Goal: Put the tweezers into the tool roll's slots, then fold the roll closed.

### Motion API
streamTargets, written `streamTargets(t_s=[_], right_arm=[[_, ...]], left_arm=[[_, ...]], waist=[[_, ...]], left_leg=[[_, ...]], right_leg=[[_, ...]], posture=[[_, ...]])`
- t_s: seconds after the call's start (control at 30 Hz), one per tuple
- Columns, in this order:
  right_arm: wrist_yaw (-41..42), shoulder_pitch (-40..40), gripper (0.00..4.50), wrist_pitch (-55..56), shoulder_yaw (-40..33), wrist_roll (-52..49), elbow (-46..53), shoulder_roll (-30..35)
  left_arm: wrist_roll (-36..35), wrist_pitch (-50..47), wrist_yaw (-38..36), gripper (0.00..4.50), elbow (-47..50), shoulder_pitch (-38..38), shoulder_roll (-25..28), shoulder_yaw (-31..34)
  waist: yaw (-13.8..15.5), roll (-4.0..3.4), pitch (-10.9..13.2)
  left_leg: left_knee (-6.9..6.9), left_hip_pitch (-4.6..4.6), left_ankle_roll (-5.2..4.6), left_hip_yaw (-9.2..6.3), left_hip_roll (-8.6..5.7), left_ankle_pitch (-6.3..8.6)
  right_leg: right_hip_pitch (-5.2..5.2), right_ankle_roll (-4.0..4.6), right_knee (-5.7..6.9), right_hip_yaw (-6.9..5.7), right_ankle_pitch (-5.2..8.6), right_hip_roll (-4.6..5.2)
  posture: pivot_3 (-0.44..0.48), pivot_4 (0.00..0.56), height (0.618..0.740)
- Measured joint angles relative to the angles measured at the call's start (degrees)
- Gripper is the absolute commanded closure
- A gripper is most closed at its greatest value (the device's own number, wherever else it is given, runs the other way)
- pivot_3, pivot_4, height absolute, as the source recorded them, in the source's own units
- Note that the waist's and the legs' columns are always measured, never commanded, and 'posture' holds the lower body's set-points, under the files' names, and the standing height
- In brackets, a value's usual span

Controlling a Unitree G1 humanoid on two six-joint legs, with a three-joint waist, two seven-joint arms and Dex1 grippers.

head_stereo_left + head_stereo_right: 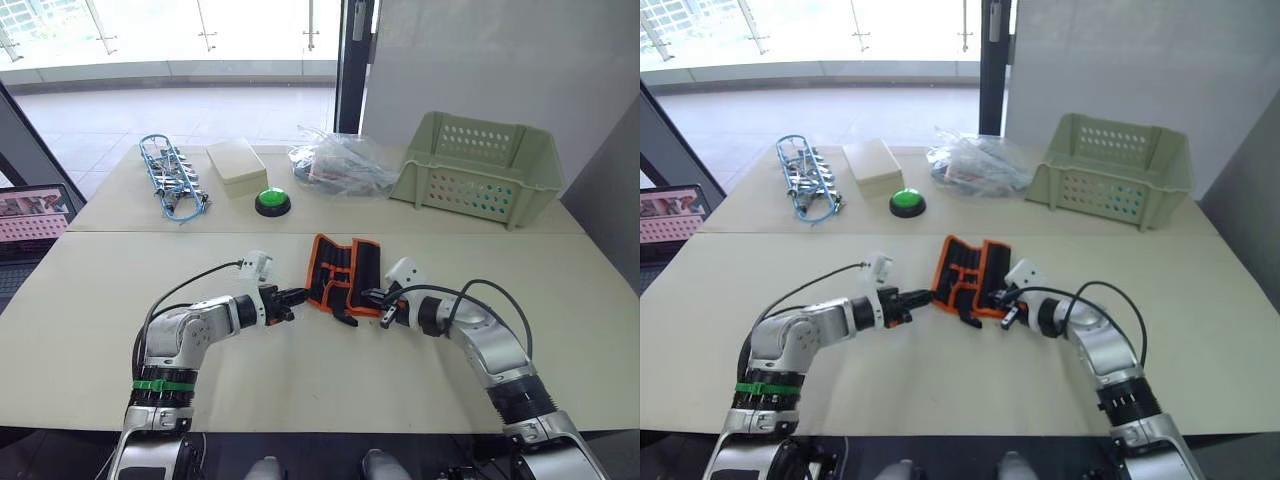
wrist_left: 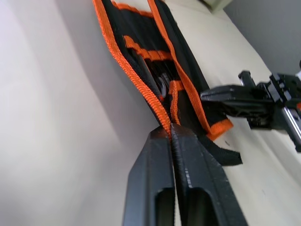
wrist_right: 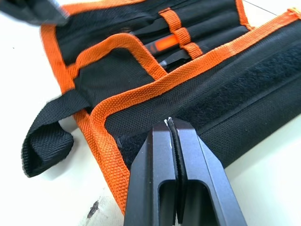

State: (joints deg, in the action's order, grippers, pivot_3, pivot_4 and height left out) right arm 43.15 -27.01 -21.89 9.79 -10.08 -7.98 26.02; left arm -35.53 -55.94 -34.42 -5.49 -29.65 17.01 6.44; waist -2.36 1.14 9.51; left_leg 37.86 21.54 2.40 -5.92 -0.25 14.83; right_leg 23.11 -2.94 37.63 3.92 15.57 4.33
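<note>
Tool roll [image 1: 343,272] lies on the near table between the two grippers, partly folded, inner face still showing in the wrist views. Left gripper [image 1: 297,297] is at the roll's left orange edge with fingers pressed together, apparently pinching the edging; right gripper [image 1: 378,297] is at the right side, fingers likewise closed tight over the flap's fabric by the orange trim. The right gripper's hold looks meant to stop the roll sliding while the left gripper lifts the left edge to fold it over to the right. Slots [image 3: 181,40] sit under the orange band, with dark slim shapes in them that are likely the tweezers [image 2: 157,81]; count can't be confirmed. Strap [image 3: 44,139] trails loose off the corner, so closing isn't finished. Green basket [image 1: 480,167] and blue wire bundle [image 1: 172,176] sit well apart on the far table.
</note>
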Motion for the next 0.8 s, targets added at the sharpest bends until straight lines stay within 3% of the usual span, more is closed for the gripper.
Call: streamTargets(t_s=[0.3,0.57,0.8], right_arm=[[-1.1,0.1,4.50,-2.5,0.0,0.0,1.8,-0.8],[-2.0,0.9,4.50,-6.2,0.6,0.2,6.0,-0.7],[-3.4,1.8,4.50,-6.0,0.6,0.5,6.2,-2.3]], left_arm=[[-0.3,0.8,0.3,4.49,-1.3,-2.0,-0.9,0.6],[0.8,2.4,-4.7,4.49,-3.0,-5.3,4.6,-1.1],[3.9,5.5,-9.9,4.49,-1.0,-4.9,2.2,-11.4]], waist=[[-0.1,0.00,0.0],[-0.2,0.00,0.0],[-0.2,0.00,0.0]], left_leg=[[0.00,0.00,0.01,0.00,0.00,0.00],[-0.01,0.06,0.00,-0.01,0.01,0.00],[0.00,0.05,0.00,-0.01,0.01,0.00]], right_leg=[[0.00,0.00,0.00,0.00,0.00,-0.01],[0.08,0.00,0.00,0.00,0.00,-0.02],[0.06,0.00,-0.02,0.00,0.00,-0.03]], posture=[[0.000,0.150,0.740],[0.000,0.150,0.740],[0.000,0.150,0.740]])
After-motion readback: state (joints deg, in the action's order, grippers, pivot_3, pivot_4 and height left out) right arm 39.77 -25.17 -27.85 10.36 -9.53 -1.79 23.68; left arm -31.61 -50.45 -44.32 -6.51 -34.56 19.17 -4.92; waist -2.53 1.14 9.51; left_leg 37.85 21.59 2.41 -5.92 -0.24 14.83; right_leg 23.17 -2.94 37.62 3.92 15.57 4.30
